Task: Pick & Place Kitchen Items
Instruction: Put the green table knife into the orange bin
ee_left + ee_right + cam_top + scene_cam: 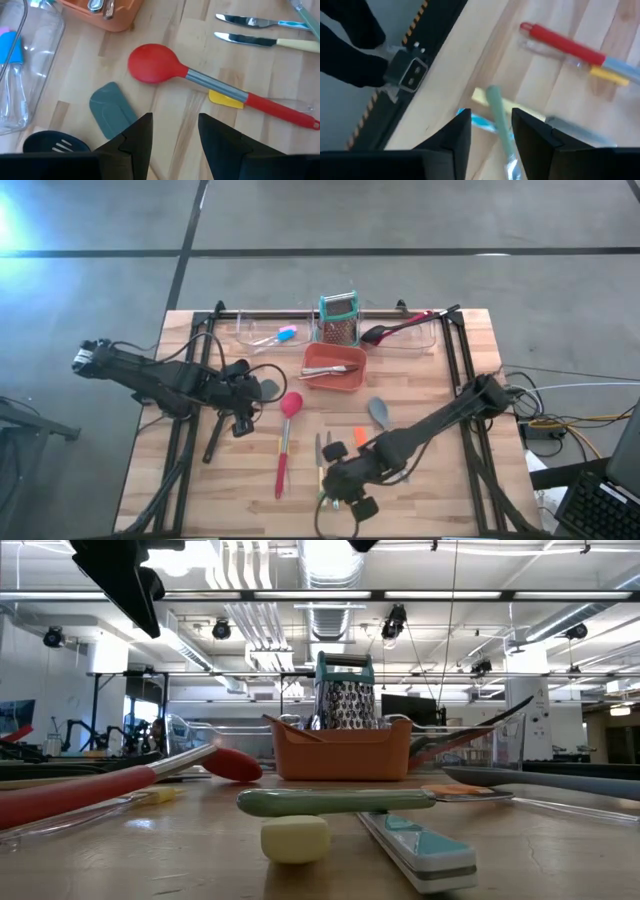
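Note:
Several slim utensils lie flat on the wooden table. The red spoon (pixel 285 442) (pixel 155 62) lies mid-table with a yellow scraper (pixel 225 99) under its handle. A grey spatula head (pixel 112 107) and a black slotted spatula (pixel 50 142) lie beside my left gripper (pixel 250 396) (pixel 175 135), which is open above them. My right gripper (pixel 338 478) (pixel 490 125) hangs open over the knives (pixel 320 455) near the table's near edge. The green-handled knife (pixel 495 102) (pixel 330 802) shows between its fingers and lies across a yellow handle (pixel 295 838).
The red-orange bin (pixel 335 370) (pixel 340 750) holds some utensils, with the teal-framed grater (pixel 339 318) behind it. Clear trays along the far edge hold a blue-and-pink scraper (pixel 283 335) and a black-and-red spoon (pixel 405 328). A grey spoon (pixel 380 412) and an orange scraper (pixel 358 437) lie near my right arm.

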